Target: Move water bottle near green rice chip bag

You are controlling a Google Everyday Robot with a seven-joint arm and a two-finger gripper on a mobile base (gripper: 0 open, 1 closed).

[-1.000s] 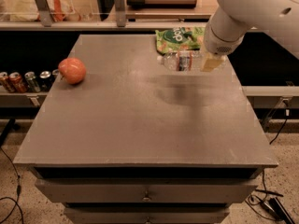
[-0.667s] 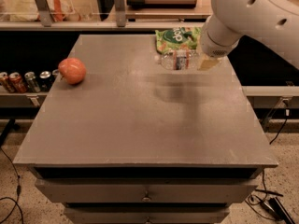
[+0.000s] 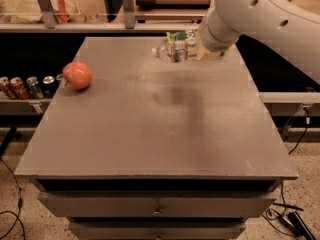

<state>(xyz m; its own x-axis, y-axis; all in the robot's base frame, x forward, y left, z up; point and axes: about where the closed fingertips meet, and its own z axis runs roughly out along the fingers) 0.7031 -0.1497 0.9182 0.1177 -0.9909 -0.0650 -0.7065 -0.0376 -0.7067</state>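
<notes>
gripper [image 3: 204, 54] is pinching the small clear ribbed plastic water bottle [image 3: 172, 50], held sideways above the grey table [image 3: 150, 134]. Over the last second both moved back. The crinkled flat green rice chip bag [image 3: 181, 35] now sits just behind them. Probably only lowering and release left.

No word, brand or number can be read anywhere. The gripper [image 3: 199, 52] sits over the far right part of the table [image 3: 150, 139]. Right beside it on its left, the water bottle [image 3: 172, 51] carries a red, white and blue label band whose print cannot be made out. Just behind the gripper, the green rice chip bag [image 3: 181, 35] shows white lettering that stays illegible. Well to the gripper's left, beyond the table edge, the cans [image 3: 27, 86] show colours only, no legible brand.
</notes>
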